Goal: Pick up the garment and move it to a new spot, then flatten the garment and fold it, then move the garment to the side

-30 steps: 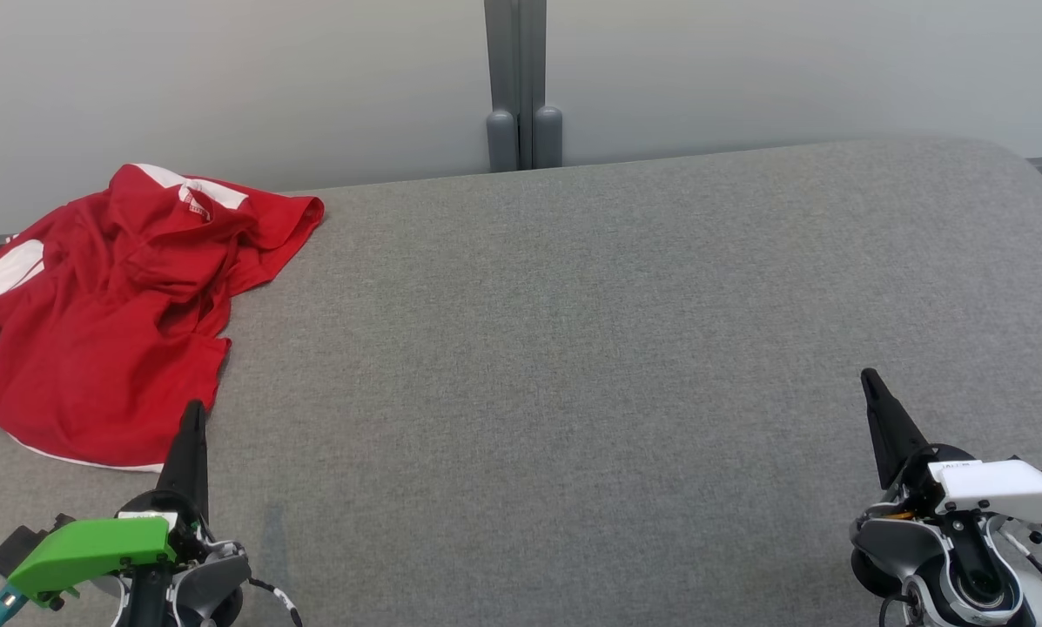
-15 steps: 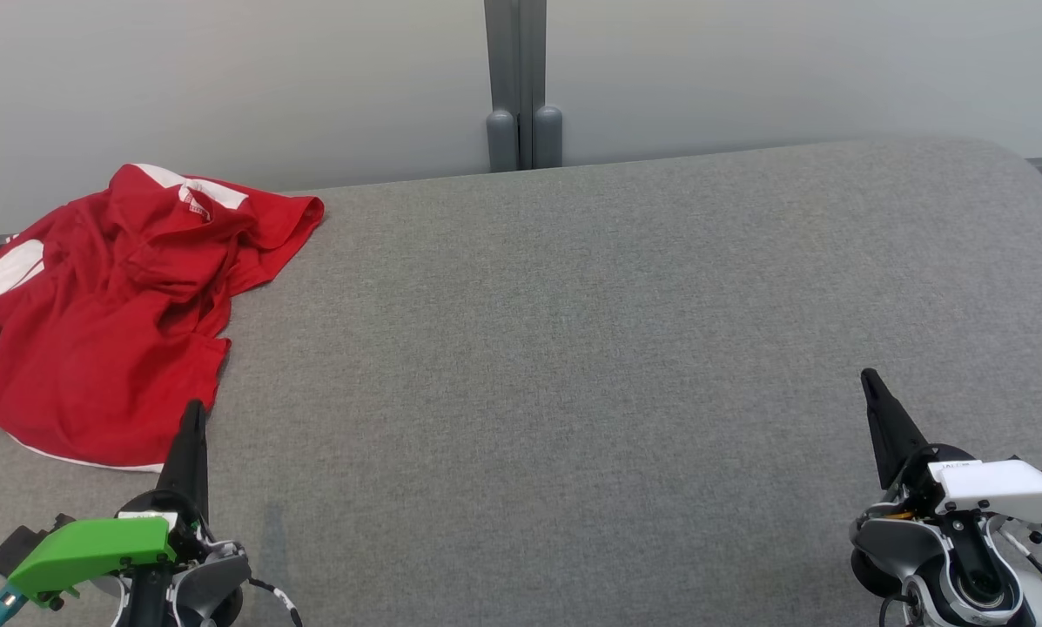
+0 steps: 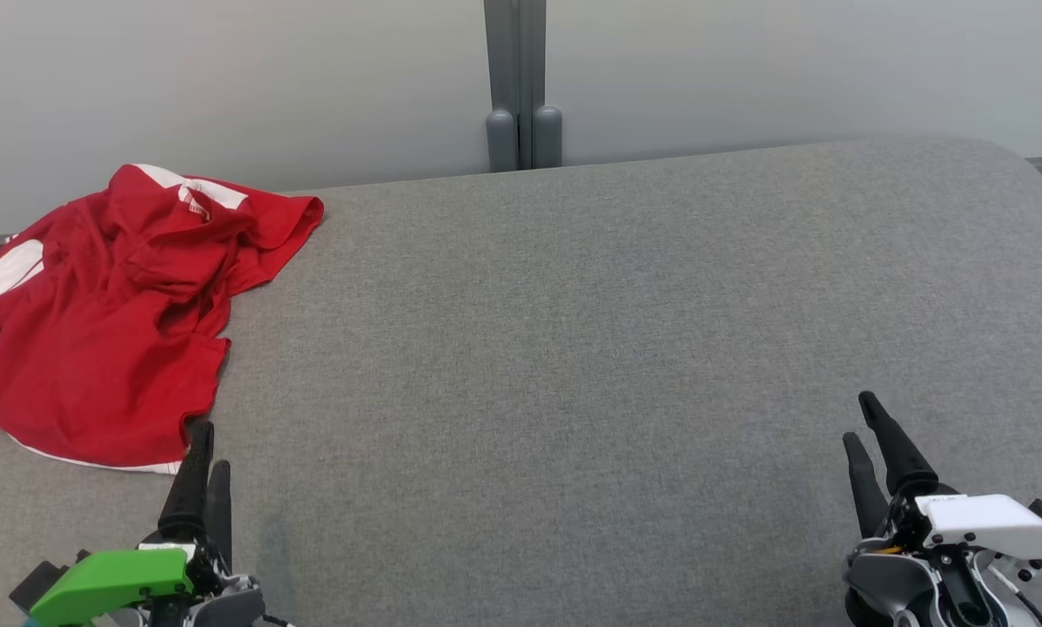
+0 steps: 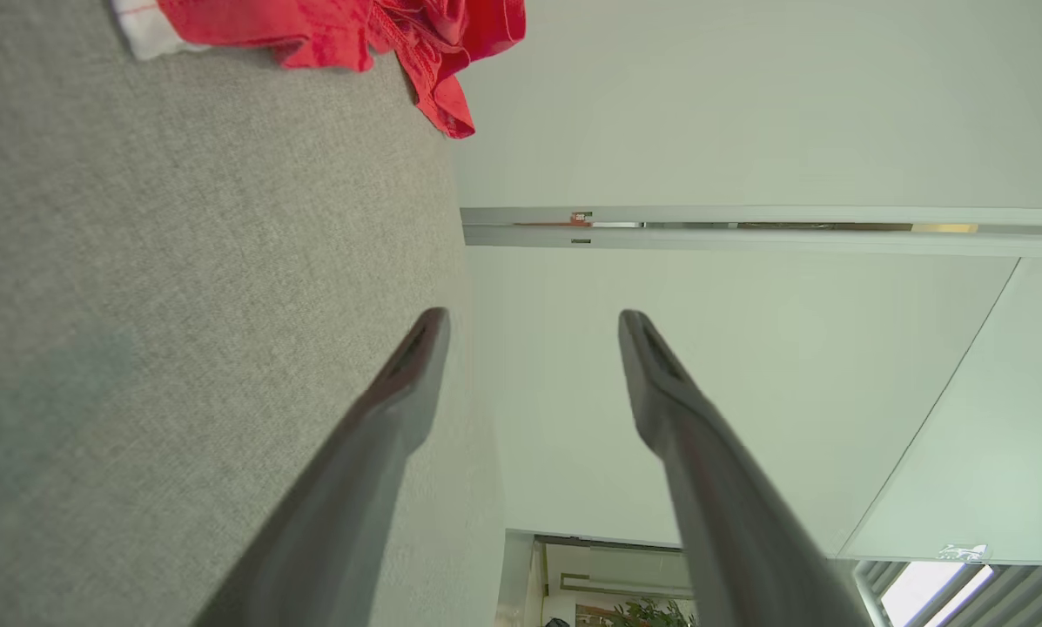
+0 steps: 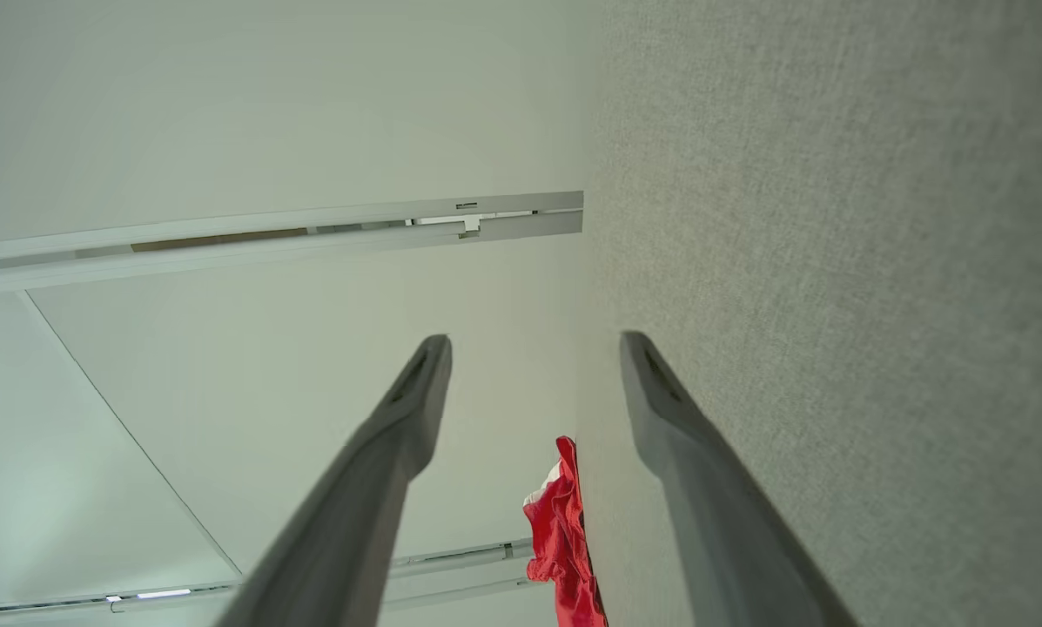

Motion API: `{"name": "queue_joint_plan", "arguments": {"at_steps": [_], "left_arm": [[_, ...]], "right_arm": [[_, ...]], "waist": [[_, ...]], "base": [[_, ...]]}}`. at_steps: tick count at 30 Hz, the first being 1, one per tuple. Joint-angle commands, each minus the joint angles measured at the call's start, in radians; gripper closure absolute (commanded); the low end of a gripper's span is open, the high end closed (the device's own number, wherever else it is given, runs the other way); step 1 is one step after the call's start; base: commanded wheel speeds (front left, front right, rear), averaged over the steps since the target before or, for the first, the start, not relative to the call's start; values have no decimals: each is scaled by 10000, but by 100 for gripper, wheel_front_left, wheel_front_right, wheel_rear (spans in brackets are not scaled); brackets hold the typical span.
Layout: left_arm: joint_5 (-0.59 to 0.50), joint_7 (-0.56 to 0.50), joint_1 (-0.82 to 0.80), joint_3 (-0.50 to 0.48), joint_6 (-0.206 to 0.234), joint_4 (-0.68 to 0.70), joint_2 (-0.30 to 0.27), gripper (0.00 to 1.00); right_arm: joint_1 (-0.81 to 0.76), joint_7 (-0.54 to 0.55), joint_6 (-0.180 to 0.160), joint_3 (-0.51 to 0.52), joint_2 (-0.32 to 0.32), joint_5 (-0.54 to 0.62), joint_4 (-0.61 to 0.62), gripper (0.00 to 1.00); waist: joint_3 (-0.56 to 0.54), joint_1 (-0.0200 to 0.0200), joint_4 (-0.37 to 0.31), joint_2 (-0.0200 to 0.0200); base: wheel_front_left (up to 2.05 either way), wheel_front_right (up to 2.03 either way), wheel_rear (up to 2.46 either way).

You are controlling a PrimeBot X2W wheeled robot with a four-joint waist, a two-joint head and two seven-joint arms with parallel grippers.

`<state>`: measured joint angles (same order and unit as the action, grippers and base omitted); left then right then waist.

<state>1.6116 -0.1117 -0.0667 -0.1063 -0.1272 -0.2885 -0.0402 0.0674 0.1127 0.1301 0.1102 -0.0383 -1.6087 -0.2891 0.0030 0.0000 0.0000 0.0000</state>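
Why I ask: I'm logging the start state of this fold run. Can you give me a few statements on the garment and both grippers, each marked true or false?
1. The red garment lies on the far left part of the grey surface. True.
2. The left gripper is shut on the garment's hem. False: its fingers stand apart and hold nothing.
3. The right gripper is open over bare surface, well away from the garment. True.
4. The garment is folded into a neat flat rectangle. False: it is bunched and creased, not yet flattened.
5. The garment has white trim. True.
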Motion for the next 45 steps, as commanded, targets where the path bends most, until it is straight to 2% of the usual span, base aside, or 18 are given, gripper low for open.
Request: {"name": "queue_joint_plan", "arguments": {"at_steps": [1, 12, 22, 32, 38, 45], "left_arm": [[-47, 119, -85, 109, -3, 185, -26, 0], [-536, 650, 160, 534, 69, 647, -40, 0], [-2170, 1081, 265, 865, 425, 1361, -53, 0], [-4206, 1476, 400, 1410, 930, 1936, -65, 0], [-5326, 1692, 475, 1643, 1105, 2165, -72, 0], [-6484, 1924, 589, 1866, 1265, 2230, -78, 0]], "right_arm": [[94, -119, 2, -117, -27, 36, 170, 0], [-83, -652, 3, -460, -44, 535, 417, 0], [-177, -1089, 4, -557, -59, 1678, 840, 0], [-283, -1481, 4, -788, -71, 3674, 1329, 0], [-340, -1701, 4, -1036, -78, 5138, 1597, 0], [-443, -1929, 5, -1270, -85, 6289, 1738, 0]], "waist": [[-3, 0, 0, 0], [-11, 0, -2, 0], [-10, 0, -1, 0], [-5, 0, 2, 0], [1, 0, 6, 0], [-5, 0, 6, 0]], "base": [[0, 0, 0], [0, 0, 0], [0, 0, 0], [0, 0, 0], [0, 0, 0], [0, 0, 0]]}}
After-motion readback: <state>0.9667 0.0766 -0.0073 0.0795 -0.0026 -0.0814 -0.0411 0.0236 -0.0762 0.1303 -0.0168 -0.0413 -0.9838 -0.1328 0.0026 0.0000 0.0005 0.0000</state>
